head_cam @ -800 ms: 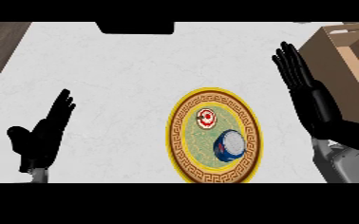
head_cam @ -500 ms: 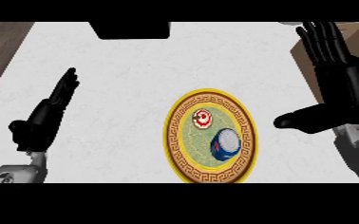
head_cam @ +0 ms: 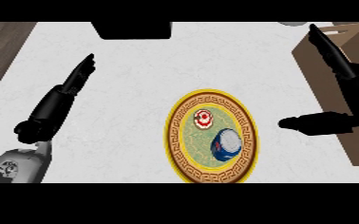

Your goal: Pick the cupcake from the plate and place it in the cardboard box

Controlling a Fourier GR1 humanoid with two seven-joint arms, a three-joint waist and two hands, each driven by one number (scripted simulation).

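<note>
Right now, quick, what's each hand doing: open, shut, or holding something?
Left hand: open, fingers straight, holding nothing.
Right hand: open, thumb spread, holding nothing.

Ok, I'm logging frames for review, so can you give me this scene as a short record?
counter: white
plate: right of centre
on plate: red-white item and larger blue-white item, apart
box: brown, at right edge
right hand: open, fingers straight, over the box's edge, right of plate, holds nothing
left hand: open, resting at left
pick: not yet done
</note>
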